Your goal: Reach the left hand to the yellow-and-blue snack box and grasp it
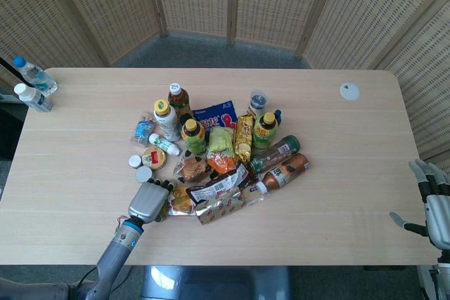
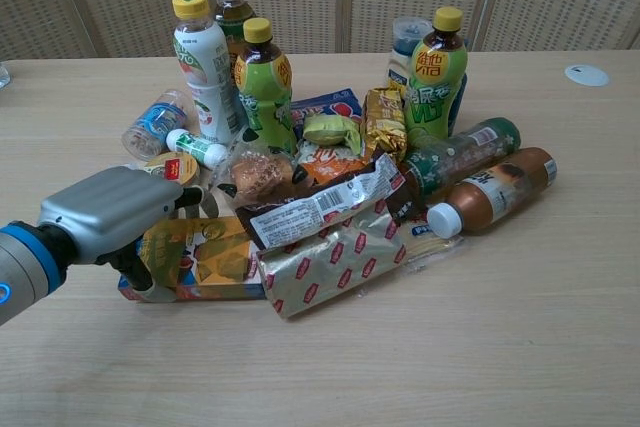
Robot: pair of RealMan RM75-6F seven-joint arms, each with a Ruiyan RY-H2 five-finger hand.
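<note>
The yellow-and-blue snack box [image 2: 215, 259] lies at the near left of the pile, partly under a silver wrapper [image 2: 320, 205] and a red-patterned packet [image 2: 330, 267]. My left hand [image 2: 105, 212] is over its left end, fingers across the top and thumb against the near side, gripping it. The box's left end looks tipped up. In the head view the hand [image 1: 148, 201] covers only the left part of the box [image 1: 181, 202]. My right hand [image 1: 434, 205] hangs at the table's right edge, fingers apart, holding nothing.
Behind the box stand several bottles [image 2: 262, 82] and snack bags [image 2: 383, 122]; a green bottle and a brown bottle [image 2: 492, 190] lie on the right. A small round tin [image 2: 175, 167] sits just beyond my left hand. Two water bottles [image 1: 33, 86] stand far left, a white disc [image 1: 349, 90] far right.
</note>
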